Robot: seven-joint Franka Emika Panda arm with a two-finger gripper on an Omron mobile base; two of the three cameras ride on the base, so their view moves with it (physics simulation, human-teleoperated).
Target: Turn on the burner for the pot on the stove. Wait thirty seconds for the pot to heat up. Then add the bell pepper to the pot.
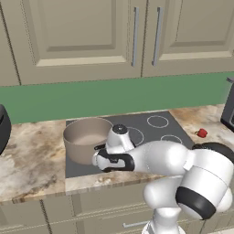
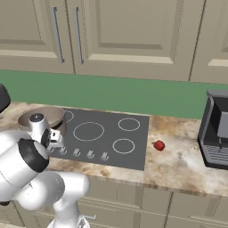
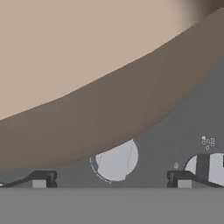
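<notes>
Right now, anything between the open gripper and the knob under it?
Nothing visible. In the hand view the gripper is open with a silver knob in the gap ahead of its fingertips; the pot wall sits just beyond it on the stove.

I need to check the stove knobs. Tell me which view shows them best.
The right base view: the row of knobs lies mostly unobstructed along the front edge of the stove. The hand view shows one knob close up between the fingertips, beside the pot. In the left base view the arm covers them.
</notes>
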